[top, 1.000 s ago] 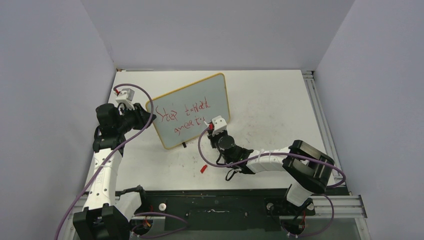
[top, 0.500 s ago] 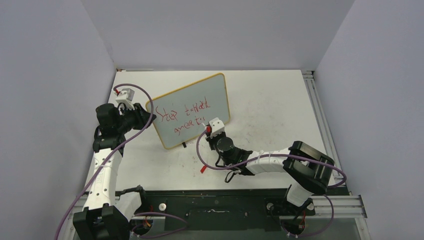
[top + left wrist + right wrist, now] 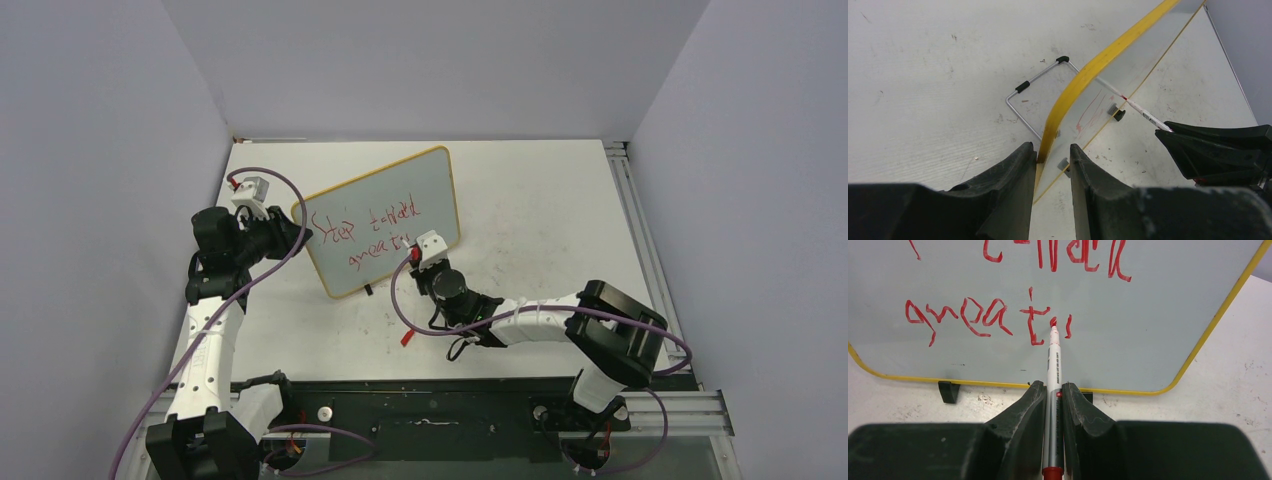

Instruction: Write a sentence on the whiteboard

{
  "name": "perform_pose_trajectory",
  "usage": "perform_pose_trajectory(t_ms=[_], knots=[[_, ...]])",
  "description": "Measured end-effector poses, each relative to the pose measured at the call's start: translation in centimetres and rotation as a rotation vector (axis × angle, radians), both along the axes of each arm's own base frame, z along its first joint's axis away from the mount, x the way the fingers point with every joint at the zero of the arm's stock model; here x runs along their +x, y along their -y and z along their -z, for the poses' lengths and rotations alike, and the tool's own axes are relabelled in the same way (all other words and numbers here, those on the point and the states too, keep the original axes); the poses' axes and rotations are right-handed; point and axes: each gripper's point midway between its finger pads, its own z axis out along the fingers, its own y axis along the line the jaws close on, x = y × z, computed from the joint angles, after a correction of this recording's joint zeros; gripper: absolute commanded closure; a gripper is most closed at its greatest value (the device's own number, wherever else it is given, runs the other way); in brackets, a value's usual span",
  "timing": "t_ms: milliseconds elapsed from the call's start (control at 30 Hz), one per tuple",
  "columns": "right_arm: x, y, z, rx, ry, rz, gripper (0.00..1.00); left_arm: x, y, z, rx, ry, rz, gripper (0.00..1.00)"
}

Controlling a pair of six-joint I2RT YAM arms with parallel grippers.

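The whiteboard (image 3: 400, 195), pale with a thin yellow frame, stands tilted at the table's middle left. My left gripper (image 3: 297, 232) is shut on its left edge; in the left wrist view the fingers (image 3: 1013, 170) straddle the yellow frame (image 3: 1083, 80). The sentence (image 3: 368, 238) is red script in two lines, the lower one reading "great" plus a short stroke (image 3: 973, 317). My right gripper (image 3: 1052, 386) is shut on a silver-white marker (image 3: 1053, 365). Its red tip touches the whiteboard (image 3: 1158, 300) just right of the "t".
A red marker cap (image 3: 406, 337) lies on the table in front of the board. A wire stand (image 3: 1023, 97) sits behind the board, and a black foot (image 3: 948, 390) is under its lower edge. Grey walls enclose the table on three sides.
My right gripper with the marker has shifted a little to the left along the lower line. The left arm and the board have not moved.
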Motion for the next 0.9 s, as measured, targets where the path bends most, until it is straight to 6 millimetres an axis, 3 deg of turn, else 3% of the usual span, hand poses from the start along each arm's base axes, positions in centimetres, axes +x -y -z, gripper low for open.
perform_pose_trajectory(t_ms=[900], knots=[[0.45, 0.39, -0.06, -0.005, 0.005, 0.012, 0.95, 0.00, -0.01, 0.02, 0.000, 0.000, 0.000, 0.71]])
